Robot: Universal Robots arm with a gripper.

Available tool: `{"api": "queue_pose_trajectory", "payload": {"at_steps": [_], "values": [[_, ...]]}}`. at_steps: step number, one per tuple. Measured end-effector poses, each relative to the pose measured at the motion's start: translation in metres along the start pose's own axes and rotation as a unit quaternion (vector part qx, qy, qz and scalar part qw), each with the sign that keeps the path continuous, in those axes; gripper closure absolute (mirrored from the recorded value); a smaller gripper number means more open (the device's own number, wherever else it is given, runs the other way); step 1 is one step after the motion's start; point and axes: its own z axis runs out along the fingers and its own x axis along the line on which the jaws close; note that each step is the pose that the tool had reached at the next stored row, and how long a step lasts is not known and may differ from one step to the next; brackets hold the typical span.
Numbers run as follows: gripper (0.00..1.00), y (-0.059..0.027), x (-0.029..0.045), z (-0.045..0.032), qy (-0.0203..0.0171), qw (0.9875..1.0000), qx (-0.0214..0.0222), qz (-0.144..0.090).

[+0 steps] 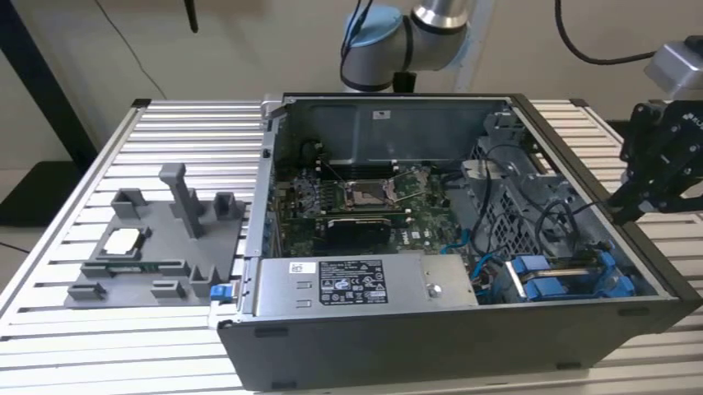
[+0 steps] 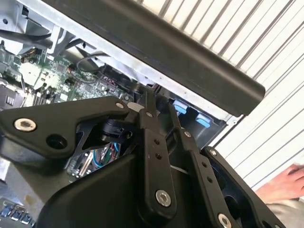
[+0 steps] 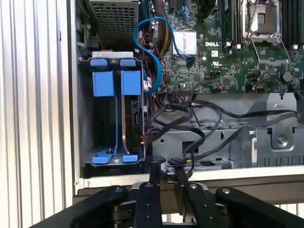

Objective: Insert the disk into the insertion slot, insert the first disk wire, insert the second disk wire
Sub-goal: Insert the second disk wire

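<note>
The disk (image 3: 124,121) stands on edge in the insertion slot (image 3: 84,133), the dark drive cage at a corner of the open computer case, with its blue carrier (image 1: 561,280) around it. A blue wire (image 3: 153,57) loops from the motherboard down beside the cage. Black wires (image 3: 190,123) lie next to it; I cannot tell whether any is plugged into the disk. My gripper (image 3: 166,164) hangs over the case wall just outside the cage, partly open with nothing between its fingers. In the exterior view the gripper (image 1: 628,210) is off the case's right side. The second wrist view has the gripper (image 2: 159,102) above the case rim.
The case (image 1: 439,346) lies open on a slatted metal table (image 1: 66,173). A labelled silver power-supply box (image 1: 363,284) sits at its front. A grey fixture (image 1: 154,247) stands at the exterior view's left. A person's hand (image 2: 290,179) rests on the table near the case.
</note>
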Motion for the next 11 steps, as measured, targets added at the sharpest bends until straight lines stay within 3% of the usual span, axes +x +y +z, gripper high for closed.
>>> {"api": "queue_pose_trajectory", "payload": {"at_steps": [7,9,11], "values": [[0.73,-0.0045,0.0002,0.0036,0.0007,0.9997,-0.0236,0.004],[0.73,-0.0051,0.0004,0.0047,0.0007,0.9996,-0.0278,0.005],[0.73,-0.0052,0.0004,0.0051,0.0006,0.9996,-0.0286,0.006]]}}
